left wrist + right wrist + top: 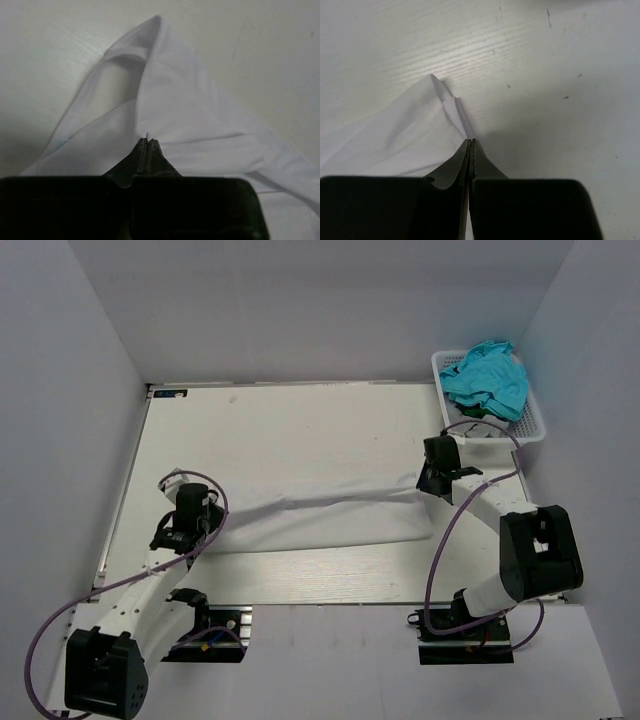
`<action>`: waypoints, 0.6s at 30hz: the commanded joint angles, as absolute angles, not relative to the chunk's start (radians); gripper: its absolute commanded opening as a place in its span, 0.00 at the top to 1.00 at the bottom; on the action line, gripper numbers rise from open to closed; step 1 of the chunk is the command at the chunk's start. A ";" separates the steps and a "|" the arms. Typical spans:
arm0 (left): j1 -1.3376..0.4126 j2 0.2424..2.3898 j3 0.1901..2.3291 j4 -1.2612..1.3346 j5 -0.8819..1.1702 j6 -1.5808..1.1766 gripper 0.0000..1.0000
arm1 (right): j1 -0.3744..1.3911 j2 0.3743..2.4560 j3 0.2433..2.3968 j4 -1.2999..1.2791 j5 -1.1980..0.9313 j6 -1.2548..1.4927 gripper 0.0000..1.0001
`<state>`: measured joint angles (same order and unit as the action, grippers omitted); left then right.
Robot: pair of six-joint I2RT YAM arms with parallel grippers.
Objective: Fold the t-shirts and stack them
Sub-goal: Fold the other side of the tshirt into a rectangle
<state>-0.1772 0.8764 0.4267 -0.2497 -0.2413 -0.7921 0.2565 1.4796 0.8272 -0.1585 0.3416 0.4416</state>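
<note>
White tabletop [300, 430] bears a thin, limp t-shirt [330, 520] stretched between left gripper [148, 142] and right gripper [471, 142], both clenched on its end edges, seemingly the best holds for floppy cloth.

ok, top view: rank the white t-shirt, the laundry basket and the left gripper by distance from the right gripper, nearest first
1. The white t-shirt: pinched in the right gripper, spreading left.
2. The laundry basket: far-right corner, just beyond.
3. The left gripper: across the table, at the shirt's left end.
</note>
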 commanded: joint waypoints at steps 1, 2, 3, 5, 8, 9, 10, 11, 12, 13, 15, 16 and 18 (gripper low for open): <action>-0.179 0.799 0.420 -0.412 -0.285 -0.886 1.00 | 0.253 1.436 0.783 -0.176 0.370 0.492 0.99; -0.179 0.786 0.420 -0.451 -0.285 -0.911 0.96 | 0.253 1.425 0.757 -0.204 0.386 0.526 0.82; -0.179 0.773 0.420 -0.524 -0.285 -0.943 0.77 | 0.253 1.373 0.741 -0.213 0.387 0.532 0.57; -0.179 0.749 0.446 -0.563 -0.226 -0.943 0.01 | 0.252 1.332 0.700 -0.241 0.393 0.531 0.10; -0.179 0.749 0.520 -0.612 -0.195 -0.907 0.00 | 0.255 1.232 0.704 -0.274 0.382 0.497 0.10; -0.179 0.759 0.546 -0.621 -0.195 -0.907 0.00 | 0.253 1.194 0.709 -0.272 0.367 0.486 0.10; -0.179 0.770 0.572 -0.621 -0.195 -0.866 0.00 | 0.258 1.165 0.721 -0.272 0.342 0.456 0.10; -0.179 0.785 0.624 -0.621 -0.184 -0.844 0.00 | 0.255 1.145 0.732 -0.268 0.324 0.450 0.10; -0.179 0.828 0.649 -0.621 -0.184 -0.830 0.00 | 0.258 1.134 0.733 -0.229 0.234 0.425 0.10; -0.179 0.854 0.684 -0.577 -0.151 -0.789 0.00 | 0.261 1.126 0.735 -0.216 0.203 0.414 0.10; -0.179 0.920 0.706 -0.505 -0.086 -0.744 0.00 | 0.265 1.124 0.724 -0.129 0.075 0.384 0.10; -0.179 1.002 0.706 -0.462 -0.008 -0.729 0.00 | 0.270 1.132 0.721 -0.114 0.014 0.382 0.10; -0.189 1.102 0.750 -0.365 0.087 -0.701 0.00 | 0.275 1.195 0.741 -0.071 -0.081 0.368 0.10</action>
